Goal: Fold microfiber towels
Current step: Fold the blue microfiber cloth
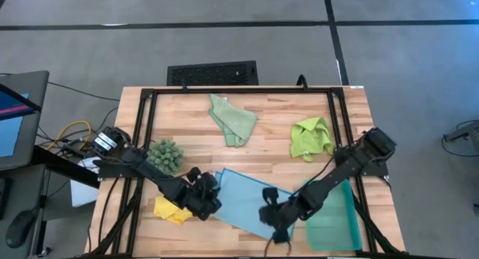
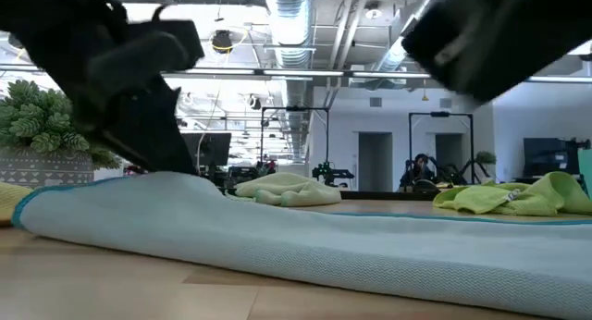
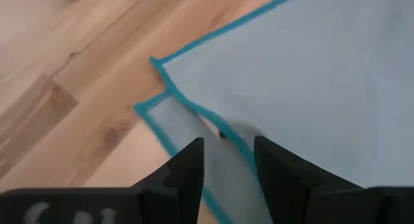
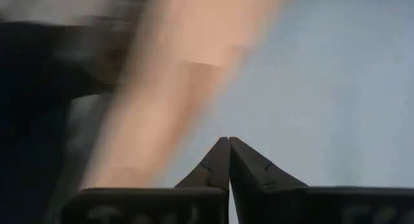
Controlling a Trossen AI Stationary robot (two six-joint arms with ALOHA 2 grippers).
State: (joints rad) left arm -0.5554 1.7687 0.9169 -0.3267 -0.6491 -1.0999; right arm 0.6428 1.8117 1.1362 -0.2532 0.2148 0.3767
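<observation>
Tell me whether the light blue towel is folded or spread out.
Folded. The light blue towel lies doubled over in half, the teal edges of its two layers slightly offset by the left gripper.

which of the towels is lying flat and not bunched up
The light blue towel, lying between the left gripper and right gripper. The sage, lime and yellow ones are crumpled.

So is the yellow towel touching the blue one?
Cannot tell. From above, the left gripper hides where the yellow towel meets the blue towel.
</observation>
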